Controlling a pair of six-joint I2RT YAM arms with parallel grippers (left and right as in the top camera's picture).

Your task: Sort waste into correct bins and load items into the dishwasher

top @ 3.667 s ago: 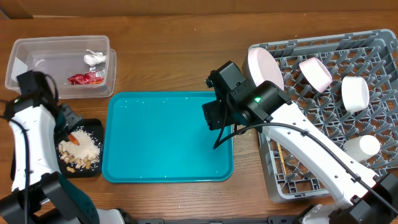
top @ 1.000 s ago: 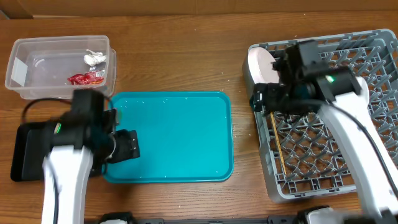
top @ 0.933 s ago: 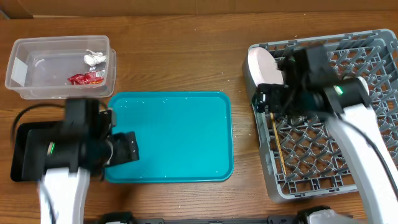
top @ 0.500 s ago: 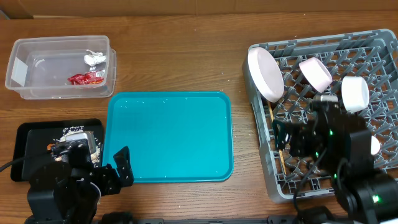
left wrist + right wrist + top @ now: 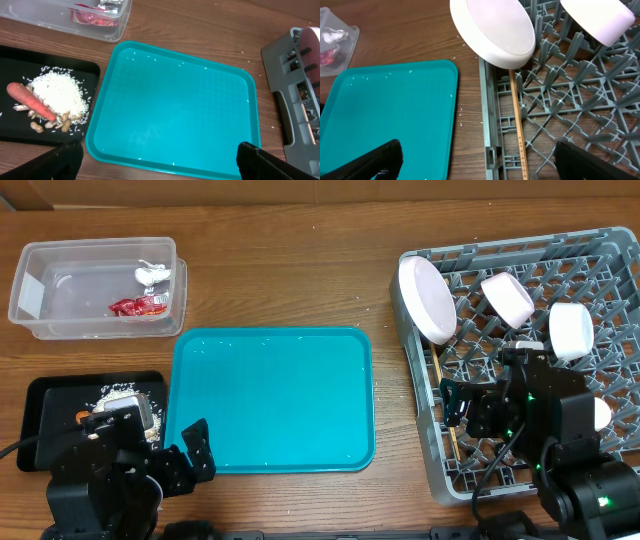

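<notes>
**Asker:** What could go wrong from here?

**Me:** Both my grippers are spread wide and hold nothing. My left gripper (image 5: 162, 164) hangs at 7 o'clock, just beside the black tray (image 5: 45, 395) and the near edge of the teal tray (image 5: 270, 400). I judge that a careless sweep could shove the black tray and scatter the rice (image 5: 60, 92). My right gripper (image 5: 480, 162) sits over the grey dish rack (image 5: 600, 255) at 4 o'clock, near the small cup (image 5: 597, 414). A bump there could topple the cup, or the plate (image 5: 427, 298), which only leans on its pegs.

**Asker:** And how do the things look?

**Me:** Sorted, I judge. The clear tub (image 5: 30, 310) at 10 o'clock holds a crinkled red wrapper (image 5: 137, 306) and crumpled white paper (image 5: 152, 273). The black tray at 8 o'clock carries a white heap of rice, an orange carrot (image 5: 31, 101) along its edge, and brown scraps (image 5: 50, 124) beside it. In the rack at 3 o'clock the plate tilts at the far-left corner. Two bowls (image 5: 507, 298) (image 5: 571, 330) stand on edge. The chopsticks (image 5: 518, 120) lie flat on the lattice below the plate — they read as one thin line. The teal tray at centre bears only pale specks.
</notes>
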